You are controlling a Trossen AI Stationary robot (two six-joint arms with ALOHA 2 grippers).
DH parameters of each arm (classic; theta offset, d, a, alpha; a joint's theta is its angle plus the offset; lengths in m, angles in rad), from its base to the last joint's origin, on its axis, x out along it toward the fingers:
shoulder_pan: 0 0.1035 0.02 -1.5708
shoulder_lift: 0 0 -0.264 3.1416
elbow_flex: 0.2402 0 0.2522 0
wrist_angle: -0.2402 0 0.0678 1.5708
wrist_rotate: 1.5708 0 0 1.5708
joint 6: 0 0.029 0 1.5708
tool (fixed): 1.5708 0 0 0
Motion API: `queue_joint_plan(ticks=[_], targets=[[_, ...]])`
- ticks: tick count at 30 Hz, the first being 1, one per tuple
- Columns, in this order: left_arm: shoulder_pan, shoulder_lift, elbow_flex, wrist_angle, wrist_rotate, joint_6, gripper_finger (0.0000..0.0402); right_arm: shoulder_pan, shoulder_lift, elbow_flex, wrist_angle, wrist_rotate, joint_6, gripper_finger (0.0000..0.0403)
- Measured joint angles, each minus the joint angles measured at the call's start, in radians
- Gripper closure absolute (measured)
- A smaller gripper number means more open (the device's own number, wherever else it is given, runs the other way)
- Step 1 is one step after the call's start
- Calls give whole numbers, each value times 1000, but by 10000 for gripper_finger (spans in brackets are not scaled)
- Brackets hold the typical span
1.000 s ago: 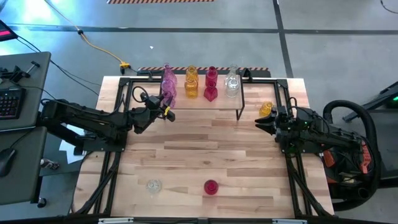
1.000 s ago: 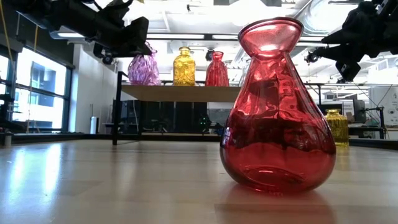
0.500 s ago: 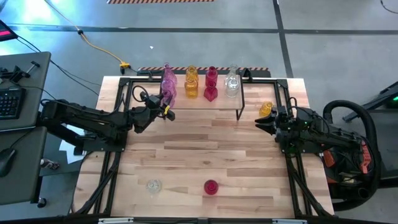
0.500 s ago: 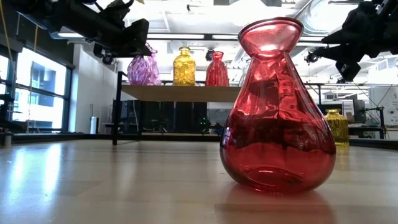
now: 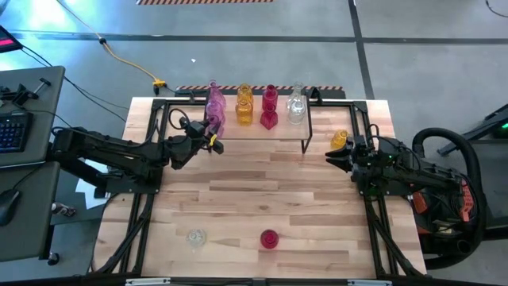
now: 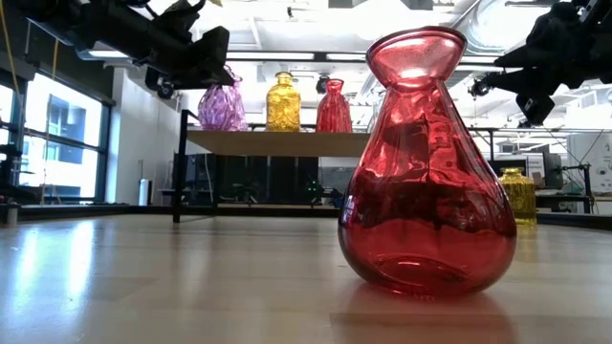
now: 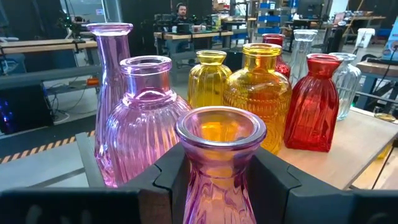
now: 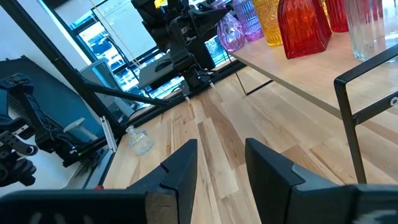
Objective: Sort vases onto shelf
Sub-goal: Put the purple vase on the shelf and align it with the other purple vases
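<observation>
The shelf (image 5: 274,137) stands at the table's far side. On it are pink (image 7: 142,118), amber (image 7: 258,93), red (image 7: 313,102) and clear (image 7: 345,81) vases, resting on their bases. At the shelf's left end my left gripper (image 5: 213,141) is shut on another pink vase (image 7: 221,162). Over the table's right side my right gripper (image 8: 221,168) stands open with nothing between its fingers, beside an amber vase (image 5: 340,140) that stands on the table. My left gripper pinches the pink vase's neck (image 7: 219,177), just under the flared rim, between its two fingers (image 7: 171,180). The fingers come in level from the table's left. The vase is upright with its base (image 6: 222,124) at the height of the shelf top. Whether it rests there I cannot tell.
A red vase (image 5: 270,238) and a clear vase (image 5: 195,237) stand near the table's front edge, with bare wood between them and the shelf. The shelf's black wire legs (image 5: 308,131) reach down to the table. A desk with a keyboard (image 5: 12,131) lies off the left side.
</observation>
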Motion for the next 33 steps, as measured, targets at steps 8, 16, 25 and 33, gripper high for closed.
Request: queue_joint_plan(ticks=[8, 16, 25, 33], targets=[[0, 0, 0, -3, 4, 1, 265, 0, 0, 0, 0, 0, 0, 284], [0, 0, 0, -5, 3, 4, 259, 0, 0, 0, 0, 0, 0, 284], [0, -19, -2, -11, 2, 5, 255, 0, 0, 0, 0, 0, 0, 284], [0, -31, -2, -18, 1, 39, 238, 0, 0, 0, 0, 0, 0, 284]])
